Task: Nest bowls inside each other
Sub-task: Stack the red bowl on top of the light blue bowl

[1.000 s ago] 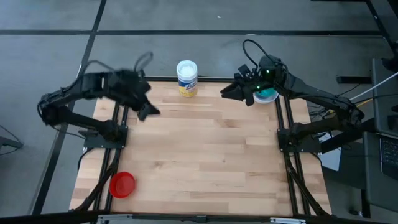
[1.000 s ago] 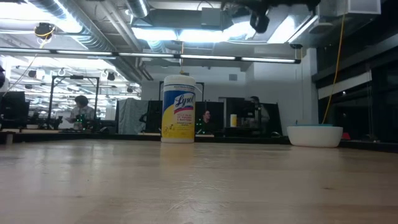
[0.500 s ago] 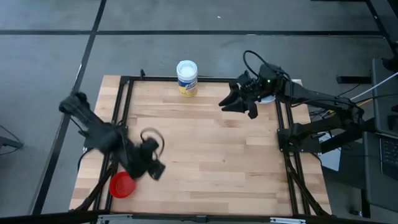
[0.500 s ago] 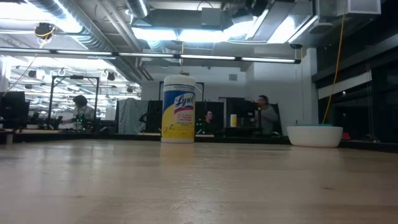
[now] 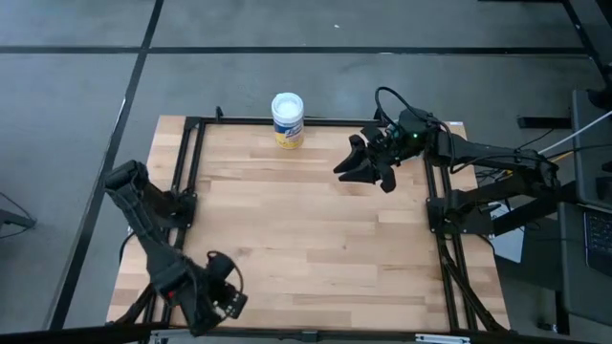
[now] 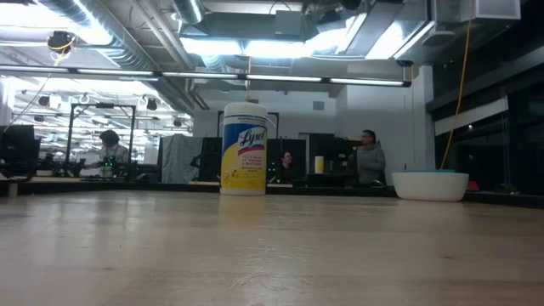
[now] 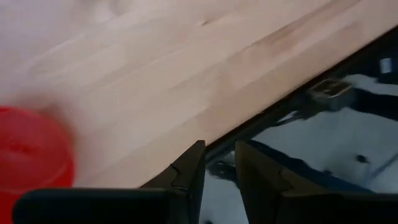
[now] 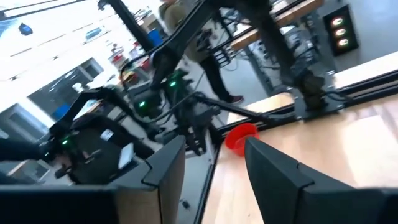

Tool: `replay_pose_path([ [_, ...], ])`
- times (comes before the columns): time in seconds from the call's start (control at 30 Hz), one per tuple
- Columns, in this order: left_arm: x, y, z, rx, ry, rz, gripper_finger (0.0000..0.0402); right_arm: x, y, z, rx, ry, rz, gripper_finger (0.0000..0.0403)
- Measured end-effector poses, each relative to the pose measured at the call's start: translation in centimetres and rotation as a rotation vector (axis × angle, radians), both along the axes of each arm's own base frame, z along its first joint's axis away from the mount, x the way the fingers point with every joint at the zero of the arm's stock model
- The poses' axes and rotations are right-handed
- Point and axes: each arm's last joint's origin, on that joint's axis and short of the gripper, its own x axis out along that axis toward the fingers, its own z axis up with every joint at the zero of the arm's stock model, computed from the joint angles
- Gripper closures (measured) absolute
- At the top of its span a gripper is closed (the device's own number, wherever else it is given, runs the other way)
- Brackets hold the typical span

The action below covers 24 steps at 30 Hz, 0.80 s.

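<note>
Left gripper (image 5: 222, 304) at lower-left surface (image 5: 316, 229) edge, jaws narrowly parted, empty; red bowl (image 7: 28, 152) beside them. Right gripper (image 5: 359, 164) upper right, jaws spread. Risk: nudging bowl off edge

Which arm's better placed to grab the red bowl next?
Left. The left gripper hangs at the wooden table's near-left corner, fingers apart, close beside the small round red plastic bowl. The right gripper is across the table, towards the far-right corner.

White wipes canister with yellow label (image 5: 287, 118) upright at wooden table's (image 5: 316, 248) far edge, people (image 6: 369, 158) beyond.
</note>
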Motion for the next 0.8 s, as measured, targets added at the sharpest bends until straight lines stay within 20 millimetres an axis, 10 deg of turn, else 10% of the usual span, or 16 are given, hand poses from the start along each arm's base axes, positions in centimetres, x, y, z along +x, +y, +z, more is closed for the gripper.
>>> replay_pose_path([
  [0.8, -5.0, -2.7, -2.1, 0.053, 0.285, -0.123, 0.0318, 0.2, -0.3, 0.1, 0.125, 0.044, -0.128, 0.0221],
])
